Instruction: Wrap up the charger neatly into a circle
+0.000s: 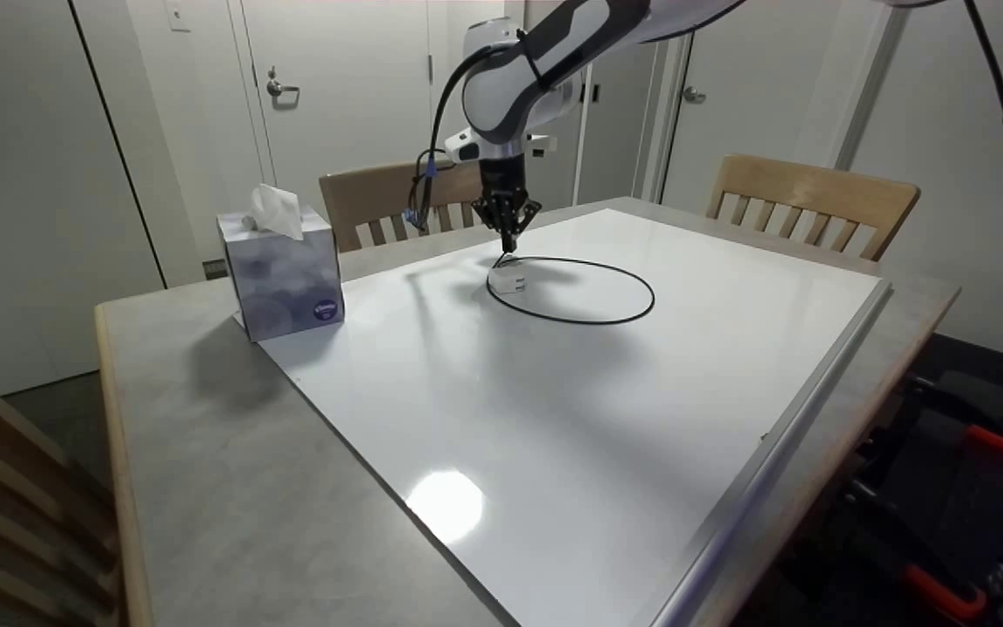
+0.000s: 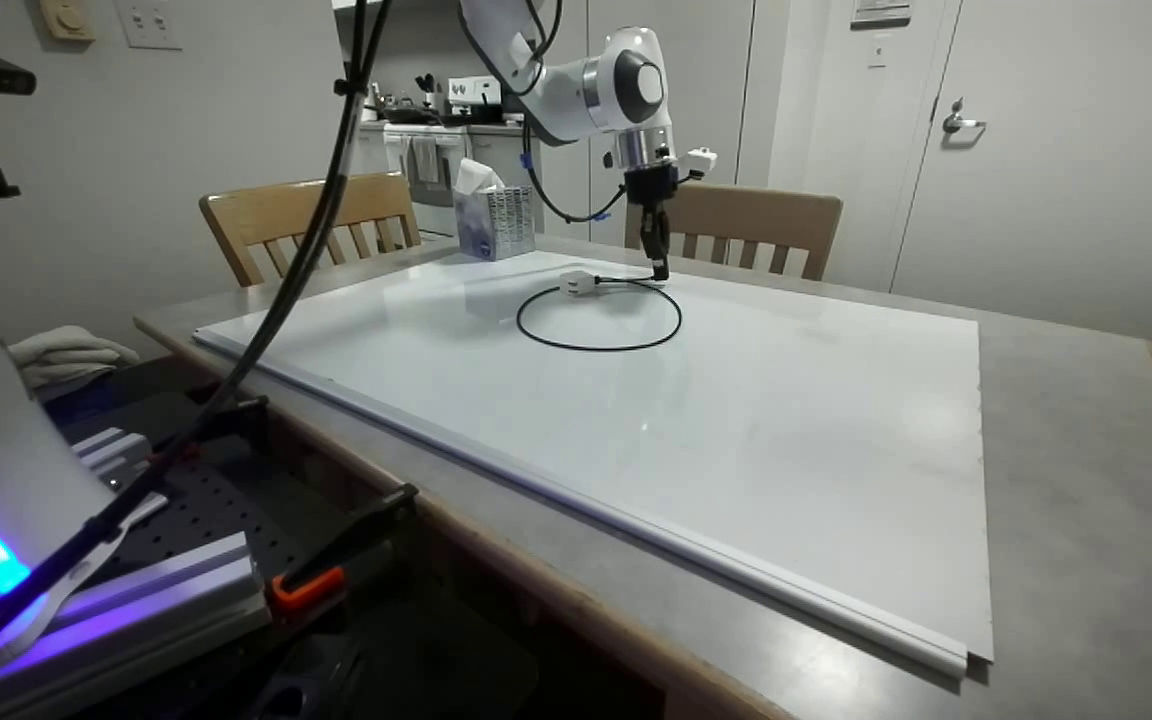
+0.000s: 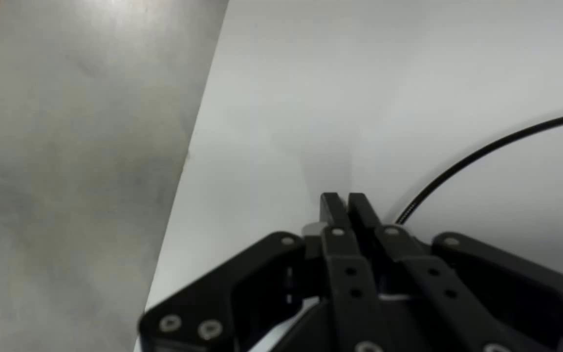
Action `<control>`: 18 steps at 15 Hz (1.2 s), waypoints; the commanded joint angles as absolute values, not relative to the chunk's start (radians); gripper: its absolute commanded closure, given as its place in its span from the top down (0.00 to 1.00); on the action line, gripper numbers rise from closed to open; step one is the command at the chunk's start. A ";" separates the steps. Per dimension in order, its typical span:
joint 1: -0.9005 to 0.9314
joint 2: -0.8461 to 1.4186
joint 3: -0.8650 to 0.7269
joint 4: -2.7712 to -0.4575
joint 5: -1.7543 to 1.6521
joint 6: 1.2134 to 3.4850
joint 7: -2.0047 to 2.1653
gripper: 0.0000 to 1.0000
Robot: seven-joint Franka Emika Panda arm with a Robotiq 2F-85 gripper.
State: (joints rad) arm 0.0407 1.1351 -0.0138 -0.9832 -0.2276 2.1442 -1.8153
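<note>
In an exterior view the charger (image 1: 590,323) lies at six o'clock from the hand (image 1: 508,247); in an exterior view its loop (image 2: 591,348), at eight; in the wrist view its cable (image 3: 460,165) runs toward two beside nearly met fingers (image 3: 333,210), any pinch impossible to tell.

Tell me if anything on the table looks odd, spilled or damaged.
Nothing looks spilled or damaged; the bright spot seems just glare. Mildly odd: a white board lies flat on the table, though its long rail suggests a wall-mounted whiteboard. The charger lies loosely looped.
</note>
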 commanded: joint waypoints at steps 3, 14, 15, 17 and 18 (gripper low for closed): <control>0.034 1.105 -0.041 -1.032 -0.268 2.093 -1.736 0.02; 0.034 1.025 -0.062 -1.170 -0.316 2.023 -1.578 0.02; 0.034 1.014 -0.063 -1.186 -0.321 2.011 -1.567 0.02; 0.034 0.990 -0.062 -1.221 -0.335 1.994 -1.546 0.02; 0.033 0.974 -0.061 -1.239 -0.340 1.981 -1.540 0.02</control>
